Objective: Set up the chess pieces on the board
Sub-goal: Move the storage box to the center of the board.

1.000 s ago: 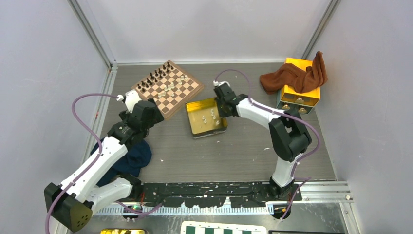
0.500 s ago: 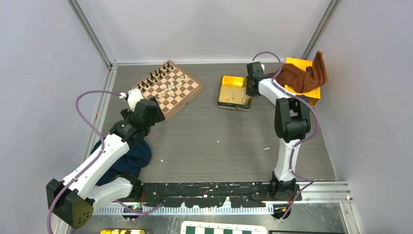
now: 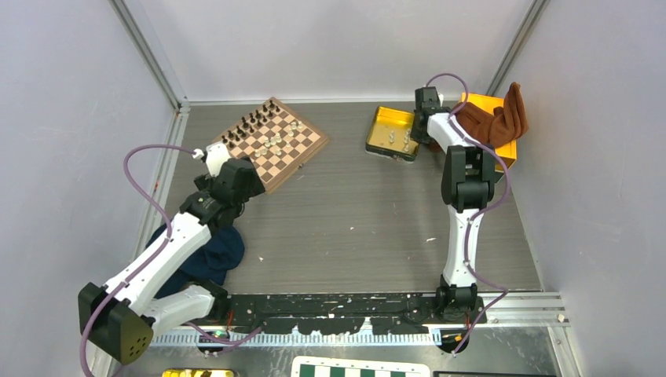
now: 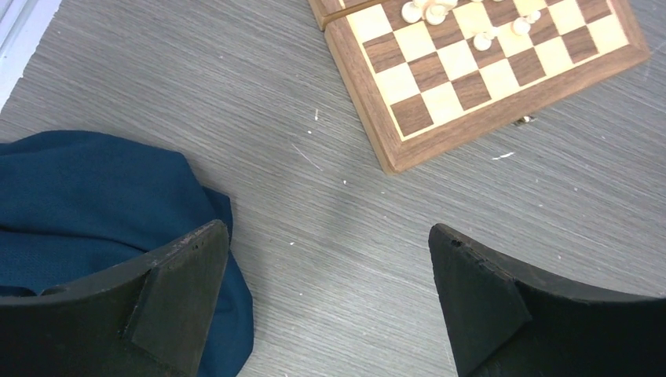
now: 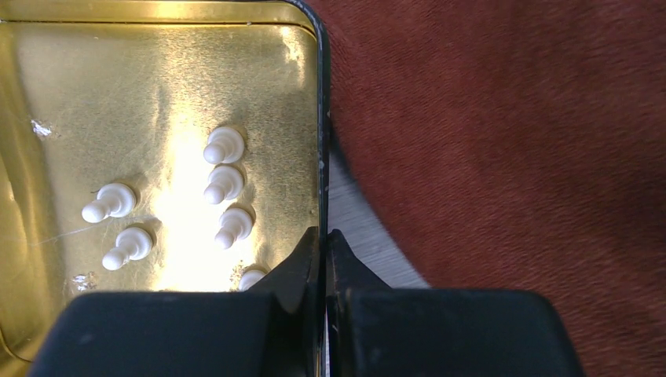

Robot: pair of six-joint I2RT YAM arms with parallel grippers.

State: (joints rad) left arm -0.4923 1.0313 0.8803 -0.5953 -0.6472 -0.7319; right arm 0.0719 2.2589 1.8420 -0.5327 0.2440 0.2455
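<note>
Right jaws: clenched on rim of yellow tray (image 5: 94, 86), far right of counter (image 4: 353, 204) | Left jaws: released, hovering near the board (image 4: 451, 61) corner | Chess pieces (image 5: 224, 184): cream pawns loose in tray, others on board | Handling (judged): light, rigid, smooth, easily toppled; pinch at the head.

I saw the board (image 3: 301, 166) at the far left, with dark and cream pieces (image 3: 267, 135) on it and my left gripper (image 3: 228, 177) by its near corner. My right gripper (image 3: 422, 129) sat at the tray (image 3: 389, 122)'s right rim, beside a brown cloth (image 3: 491, 119).
</note>
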